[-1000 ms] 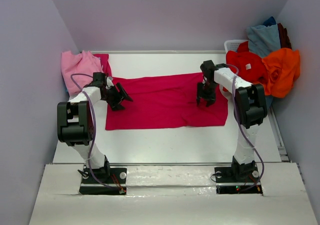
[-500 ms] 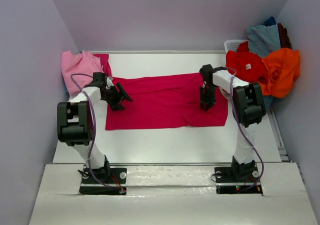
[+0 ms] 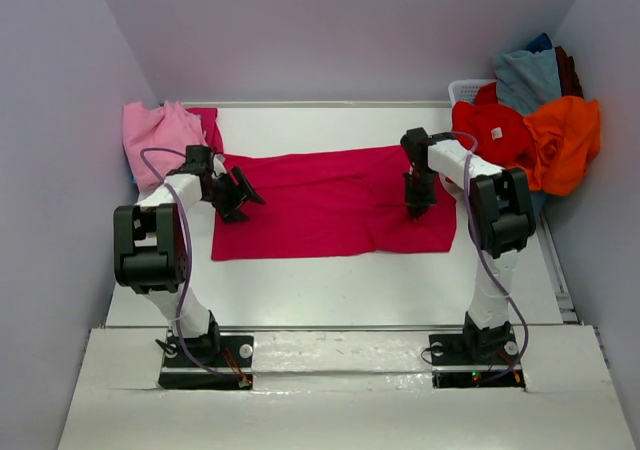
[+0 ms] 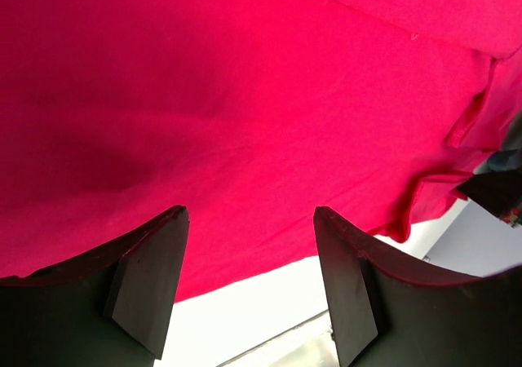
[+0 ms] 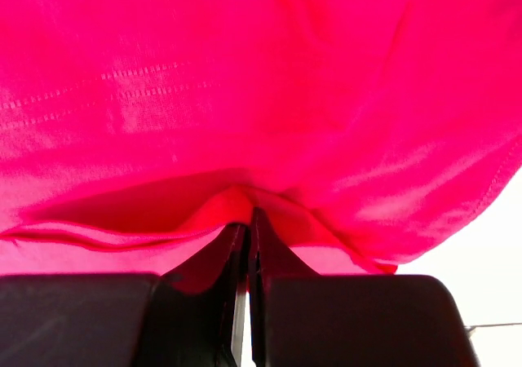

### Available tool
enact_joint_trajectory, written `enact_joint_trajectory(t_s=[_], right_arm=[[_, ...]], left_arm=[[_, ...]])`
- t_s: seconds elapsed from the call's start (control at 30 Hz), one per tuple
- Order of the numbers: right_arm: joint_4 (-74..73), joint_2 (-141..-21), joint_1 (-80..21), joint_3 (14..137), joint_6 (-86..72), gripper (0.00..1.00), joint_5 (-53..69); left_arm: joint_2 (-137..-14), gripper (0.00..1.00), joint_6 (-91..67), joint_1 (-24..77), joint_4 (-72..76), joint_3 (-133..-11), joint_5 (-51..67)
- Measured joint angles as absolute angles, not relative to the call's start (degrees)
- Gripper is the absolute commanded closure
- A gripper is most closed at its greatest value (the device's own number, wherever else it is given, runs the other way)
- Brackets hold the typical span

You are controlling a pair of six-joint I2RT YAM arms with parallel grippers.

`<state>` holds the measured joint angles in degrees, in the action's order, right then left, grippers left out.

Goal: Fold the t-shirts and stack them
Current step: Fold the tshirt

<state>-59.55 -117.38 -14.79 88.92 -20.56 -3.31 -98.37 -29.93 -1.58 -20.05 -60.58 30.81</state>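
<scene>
Where R end effector (image 5: 247, 217) gaped before | now pinching crimson tee (image 3: 320, 205) fold

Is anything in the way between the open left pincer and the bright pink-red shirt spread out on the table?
Nothing visible is. The left pincer hangs open just above the left end of the crimson-magenta cotton t-shirt, and only that fabric and a strip of the white table lie beneath it.

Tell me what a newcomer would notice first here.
The crimson t-shirt spread across the middle of the table dominates. The right gripper is pinched shut on a raised fold near its right end, while the left gripper hangs open at its left edge. A heap of orange, red and grey-blue shirts spills from the basket in the far right corner.
</scene>
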Motion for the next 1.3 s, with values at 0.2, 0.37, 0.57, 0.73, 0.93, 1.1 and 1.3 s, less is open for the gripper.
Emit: enact_joint_trajectory(t_s=[0.2,0.37,0.57,0.73,0.93,1.1,1.3], right_arm=[[-59.6,-115.8,-14.8,87.9,-20.5,0.93,-3.4],[-59.5,-115.6,-14.8,87.0,-20.5,0.93,-3.2],[-59.4,-115.4,-14.8,86.2,-20.3,0.93,-2.5],[-59.3,-115.3,-14.8,86.1,-20.3,0.93,-1.6],[-59.4,-113.7,-14.8,85.7,-20.3,0.93,-1.0],[-59.3,-112.6,-14.8,85.7,-20.1,0.93,-0.7],[-59.3,-112.6,-14.8,85.7,-20.1,0.93,1.0]], left_arm=[[-92.2,0.26,-31.4,-1.6,-22.6,-57.3,27.4],[-83.2,0.25,-33.1,-1.6,-26.2,-53.9,24.7],[-75.4,0.24,-34.0,-2.3,-30.4,-50.8,21.0],[-74.5,0.24,-33.5,-4.4,-35.7,-49.2,16.2],[-77.3,0.24,-31.4,-4.8,-43.0,-54.2,5.9],[-80.2,0.24,-30.4,-5.0,-45.6,-57.3,-1.8],[-81.7,0.24,-30.3,-5.9,-47.5,-56.8,-6.1]])
